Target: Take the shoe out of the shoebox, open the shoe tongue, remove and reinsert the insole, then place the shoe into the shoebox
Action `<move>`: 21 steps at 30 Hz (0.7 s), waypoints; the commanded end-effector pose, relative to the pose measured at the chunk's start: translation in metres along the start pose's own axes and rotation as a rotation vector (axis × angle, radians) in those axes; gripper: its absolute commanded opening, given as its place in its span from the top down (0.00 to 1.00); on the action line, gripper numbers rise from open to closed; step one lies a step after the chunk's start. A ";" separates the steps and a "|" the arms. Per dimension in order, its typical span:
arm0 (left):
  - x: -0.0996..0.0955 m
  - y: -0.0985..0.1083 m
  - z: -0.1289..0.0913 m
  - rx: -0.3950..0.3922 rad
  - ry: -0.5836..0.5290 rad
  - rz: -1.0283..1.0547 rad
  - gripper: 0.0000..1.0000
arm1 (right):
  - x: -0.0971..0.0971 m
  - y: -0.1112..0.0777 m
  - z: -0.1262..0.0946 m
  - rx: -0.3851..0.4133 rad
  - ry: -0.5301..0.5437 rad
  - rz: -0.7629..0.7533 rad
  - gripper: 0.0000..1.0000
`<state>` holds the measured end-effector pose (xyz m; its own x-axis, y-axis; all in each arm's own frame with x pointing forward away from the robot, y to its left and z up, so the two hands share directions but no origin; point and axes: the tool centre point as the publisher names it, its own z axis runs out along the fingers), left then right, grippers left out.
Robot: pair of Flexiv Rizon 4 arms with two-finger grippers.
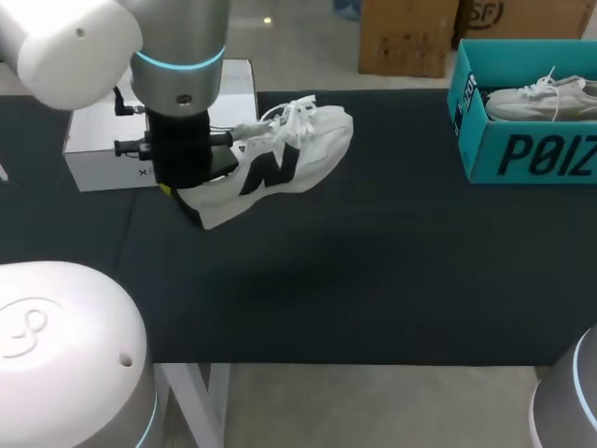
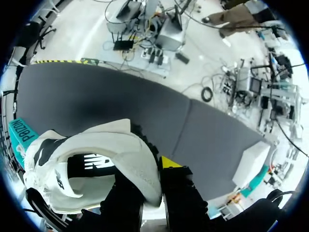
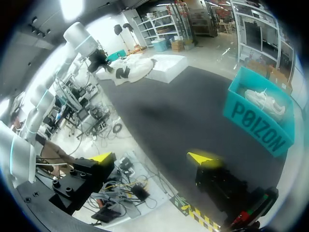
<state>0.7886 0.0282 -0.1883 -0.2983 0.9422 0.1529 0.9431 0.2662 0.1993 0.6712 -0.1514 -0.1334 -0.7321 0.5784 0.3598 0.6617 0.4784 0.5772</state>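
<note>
White shoe (image 1: 280, 163) with a black letter on the side and white laces loose over the tongue: pinched at the heel in the left gripper (image 2: 150, 176), heel wall clamped between the two fingers, one finger on the opening side and the other outside, a single yellow tip (image 2: 169, 162) showing on the outer finger. Shoe held above the black table mat (image 1: 373, 280), lying tilted with the lettered side up, heel low at the gripper, toe raised and pointing toward the far right. Position: left far part of the mat, just in front of a white box (image 1: 103, 154) and overlapping its near right corner in the head view. Dark insole with white print visible through the opening in the left wrist view. Left arm (image 1: 177, 56) entering from the upper left, wrist straight above the heel and hiding most of the gripper from overhead. Teal shoebox (image 1: 532, 154) at the far right of the table, open, well apart from the held shoe, with a second white shoe (image 1: 536, 98) lying inside. Right gripper (image 3: 152, 158): fingers spread wide, nothing between them, poised near the table's near edge with the mat and the teal shoebox ahead. Right arm (image 1: 569, 401) only just showing at the lower right corner of the head view.
</note>
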 end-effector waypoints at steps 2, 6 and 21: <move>0.045 0.015 0.008 -0.021 -0.006 -0.003 1.00 | -0.001 0.000 0.000 0.003 0.000 0.001 0.00; 0.068 0.031 0.012 -0.026 0.020 -0.010 1.00 | -0.001 0.000 0.000 0.003 0.000 0.001 0.00; 0.086 0.055 0.007 -0.033 0.046 0.004 1.00 | -0.001 0.000 0.000 0.003 0.000 0.001 0.00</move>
<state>0.8133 0.1256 -0.1725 -0.3033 0.9322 0.1975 0.9383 0.2562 0.2322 0.6712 -0.1514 -0.1334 -0.7321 0.5784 0.3598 0.6617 0.4785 0.5772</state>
